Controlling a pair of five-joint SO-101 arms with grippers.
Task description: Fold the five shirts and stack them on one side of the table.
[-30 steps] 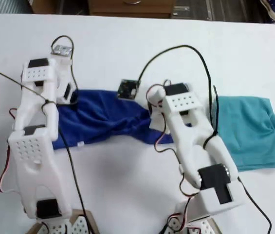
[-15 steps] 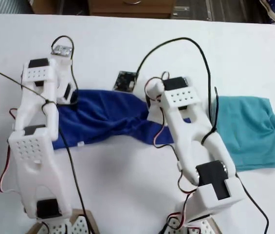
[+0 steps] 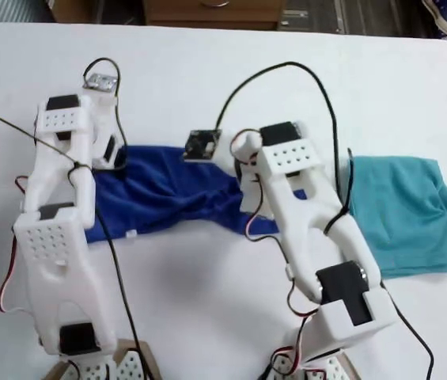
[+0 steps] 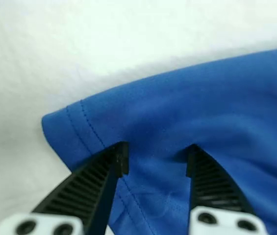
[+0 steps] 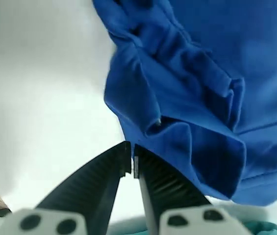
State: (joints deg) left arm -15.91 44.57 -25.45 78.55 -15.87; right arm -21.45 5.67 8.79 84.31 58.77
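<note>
Tabletop [image 3: 207,71] white, blue shirt [image 3: 160,198], wooden cabinet [image 3: 215,12] behind

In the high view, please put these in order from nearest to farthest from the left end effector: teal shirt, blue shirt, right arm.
1. blue shirt, directly under the left end effector.
2. right arm, at the shirt's other end.
3. teal shirt, at the table's far right side.
</note>
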